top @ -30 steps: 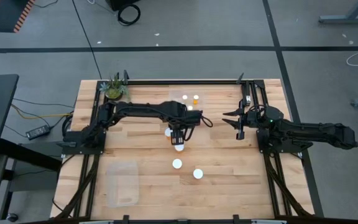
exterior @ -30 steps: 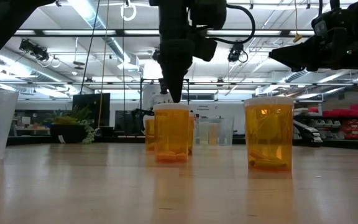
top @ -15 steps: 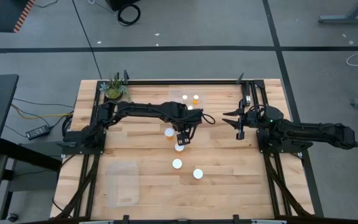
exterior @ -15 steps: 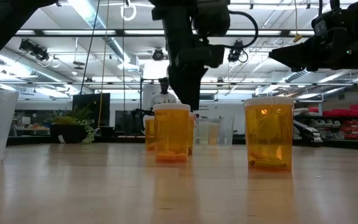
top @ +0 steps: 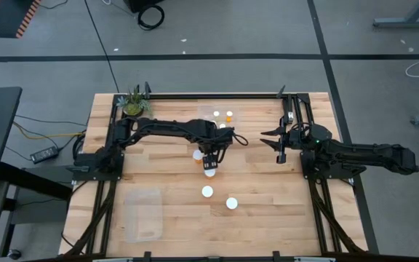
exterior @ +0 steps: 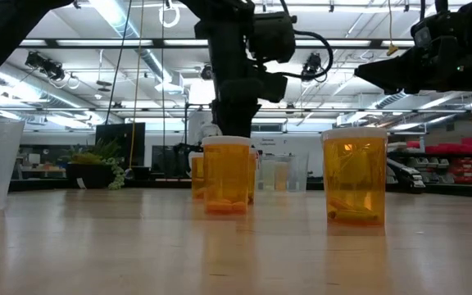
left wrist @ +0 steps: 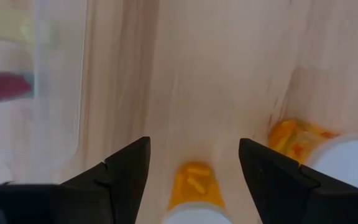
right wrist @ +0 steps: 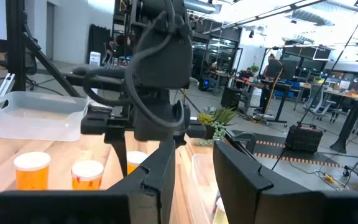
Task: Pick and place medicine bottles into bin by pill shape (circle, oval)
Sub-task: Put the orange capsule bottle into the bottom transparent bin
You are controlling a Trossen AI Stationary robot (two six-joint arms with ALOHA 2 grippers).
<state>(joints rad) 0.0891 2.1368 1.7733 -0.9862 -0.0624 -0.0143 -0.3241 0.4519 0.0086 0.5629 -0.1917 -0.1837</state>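
Several orange medicine bottles with white caps stand upright on the wooden table (top: 268, 204). My left gripper (top: 210, 163) points down, open, over one bottle (top: 209, 172) at mid table. In the left wrist view its fingers (left wrist: 126, 177) stand on either side of that bottle (left wrist: 194, 183), apart from it. Another bottle (left wrist: 334, 155) stands close beside. Two bottles (exterior: 226, 176) (exterior: 355, 176) stand nearer the front edge and largely hide the one under the gripper in the low view. My right gripper (top: 265, 138) waits open at the table's right, held level and clear of everything.
A clear bin (top: 142, 212) lies at the near left of the table and another clear bin (right wrist: 36, 115) at the far middle, with bottles (top: 229, 115) in it. A small potted plant (top: 133, 104) stands at the far left corner. Black frame rails run along both sides.
My left gripper has come down over the bottle at mid table and tipped to point more steeply downward. The bottles have stayed where they were.
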